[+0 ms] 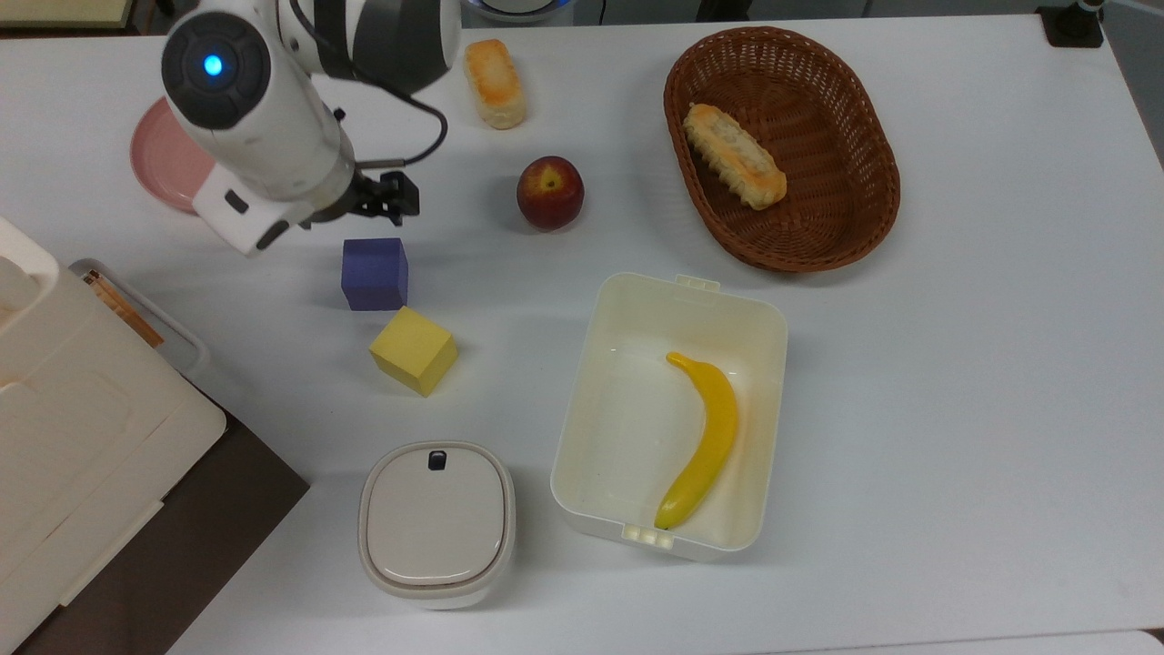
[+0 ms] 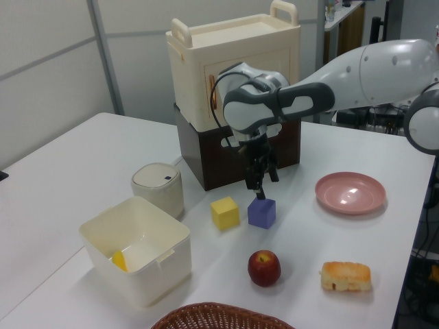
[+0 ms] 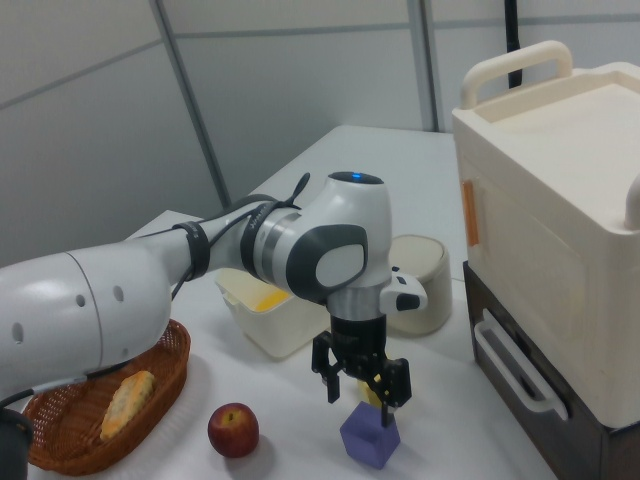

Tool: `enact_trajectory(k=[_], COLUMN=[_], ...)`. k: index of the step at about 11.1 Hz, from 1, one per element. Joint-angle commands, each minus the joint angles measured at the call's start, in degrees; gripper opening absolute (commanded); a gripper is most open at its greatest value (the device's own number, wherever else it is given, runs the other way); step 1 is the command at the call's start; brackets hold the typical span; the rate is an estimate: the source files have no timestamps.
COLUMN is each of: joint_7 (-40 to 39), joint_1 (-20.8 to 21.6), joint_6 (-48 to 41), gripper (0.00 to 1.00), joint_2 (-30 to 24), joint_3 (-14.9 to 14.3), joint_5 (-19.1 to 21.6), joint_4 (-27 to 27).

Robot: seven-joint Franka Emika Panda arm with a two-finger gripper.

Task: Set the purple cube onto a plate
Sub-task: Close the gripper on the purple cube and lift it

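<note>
The purple cube (image 1: pixel 374 273) sits flat on the white table (image 1: pixel 955 364), directly under the gripper (image 3: pixel 360 392) and not touching it. Being a cube it has no long axis; in the top view its edges run nearly square with the picture, one face up. The gripper hangs just above the cube's top face with its fingers apart, one black fingertip (image 3: pixel 331 388) toward the right view's left and the other toward the right view's right, the gap looking about as wide as the cube (nothing is held between them).

Just beside the purple cube, on the side away from the gripper in the top view, lies a yellow cube (image 1: pixel 413 350), turned cornerwise and apart from it by a small gap. The plate (image 1: pixel 164 155) lies well off to the top view's left of the gripper; the white arm (image 1: pixel 264 136) covers most of it there, leaving a pink crescent, while the left view shows the plate (image 2: pixel 350 192) whole and bare.

An apple (image 1: pixel 549 192) stands near the gripper toward the top view's right. A bread roll (image 1: pixel 495 82) lies beyond it, a wicker basket (image 1: pixel 864 218) holds another roll, and an open cream box (image 1: pixel 582 428) holds a banana (image 1: pixel 702 441). A lidded pot (image 1: pixel 436 523) stands below the yellow cube, and the stacked crates (image 1: pixel 82 455) are cut off at the top view's left edge.
</note>
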Motion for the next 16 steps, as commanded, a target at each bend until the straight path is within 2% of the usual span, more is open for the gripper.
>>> enact_trajectory(k=[1,8,9,11,12,13,16], joint_7=[-0.7,3.6,4.2,5.3,5.6,5.4,4.3], joint_1=[0.6,1.9,1.9,1.9,1.6,1.5,0.8], joint_6=[4.8,11.7,11.9,11.6,11.2,10.9,7.2], gripper=[1.0,1.0,0.87,0.34,0.19,0.12,0.11], joint_2=[0.2,3.7,3.7,3.0,1.7,0.1,-3.7], joint_3=[-0.5,-0.4,-0.4,-0.5,-0.4,-0.5,-0.7], joint_5=[1.0,0.3,0.1,0.1,0.2,0.3,-0.2], joint_4=[-2.1,-3.5,-3.5,-3.1,-3.0,-3.0,-2.2])
